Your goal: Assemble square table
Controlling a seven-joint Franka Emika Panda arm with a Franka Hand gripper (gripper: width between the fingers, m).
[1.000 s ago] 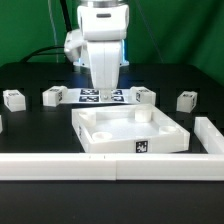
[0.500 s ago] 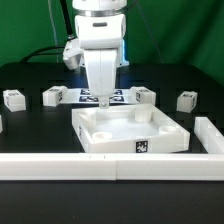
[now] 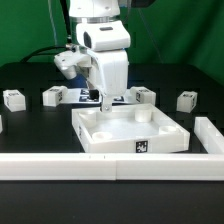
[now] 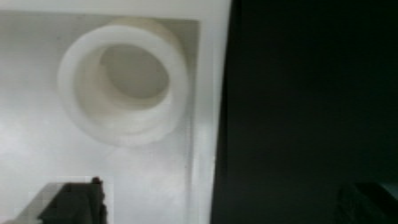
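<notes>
The white square table top (image 3: 112,143) lies in the middle of the black table, a tag on its front wall and round sockets in its corners. My gripper (image 3: 104,99) hangs over its far corner on the exterior view's left, open and holding nothing. In the wrist view a round corner socket (image 4: 121,80) and the top's rim (image 4: 208,120) fill the left half of the picture. My gripper (image 4: 222,205) straddles that rim, one fingertip (image 4: 71,202) over the white top and the other over the black table. Several short white legs (image 3: 53,96) stand in a row behind the top.
The marker board (image 3: 84,96) lies behind the top, partly hidden by my arm. A long white rail (image 3: 90,165) runs along the front, and another white piece (image 3: 211,136) stands on the exterior view's right. More legs (image 3: 186,100) stand near the back on that side.
My wrist has turned and the gripper has come down toward the top's far corner on the exterior view's left. Nothing on the table has moved.
</notes>
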